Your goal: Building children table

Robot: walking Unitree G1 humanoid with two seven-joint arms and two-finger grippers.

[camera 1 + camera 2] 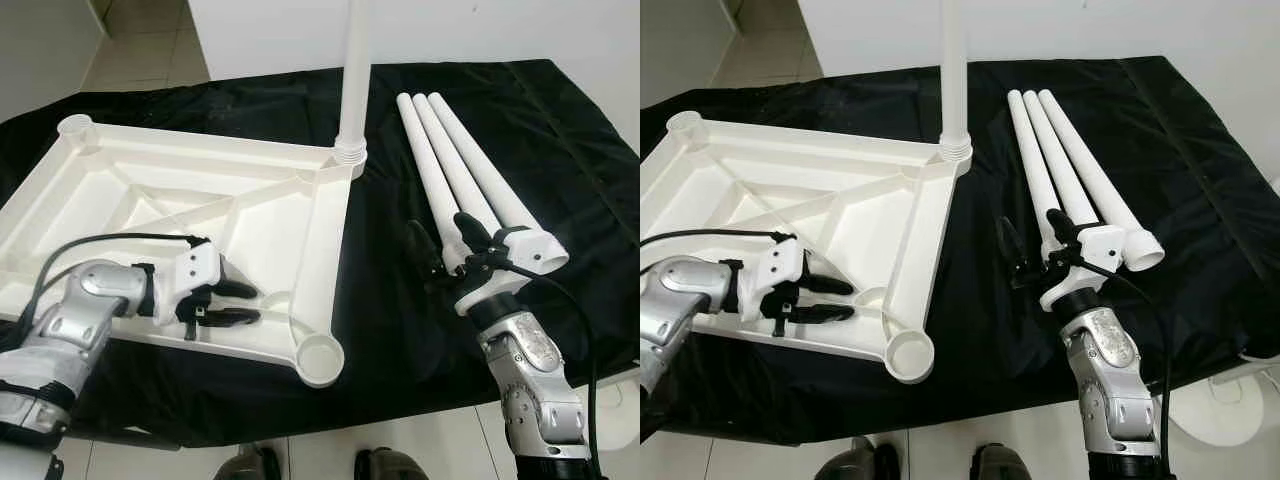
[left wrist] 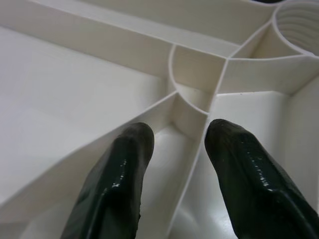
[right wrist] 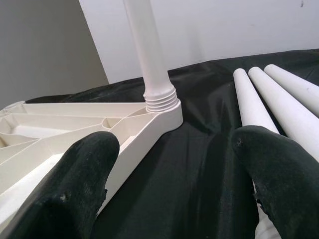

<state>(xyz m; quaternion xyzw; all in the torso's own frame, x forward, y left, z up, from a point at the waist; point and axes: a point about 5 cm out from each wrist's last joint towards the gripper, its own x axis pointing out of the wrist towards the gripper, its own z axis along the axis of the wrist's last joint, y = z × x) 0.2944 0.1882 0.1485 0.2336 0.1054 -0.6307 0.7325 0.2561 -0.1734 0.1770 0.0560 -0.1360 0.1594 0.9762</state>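
Three loose legs beside right pincer, spread | left pincer apparently straddling tabletop rib

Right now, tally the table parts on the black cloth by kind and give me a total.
Tabletop, lying upside down: 1
Leg screwed upright into the far corner socket: 1
Loose legs lying side by side: 3
Total: 5 parts
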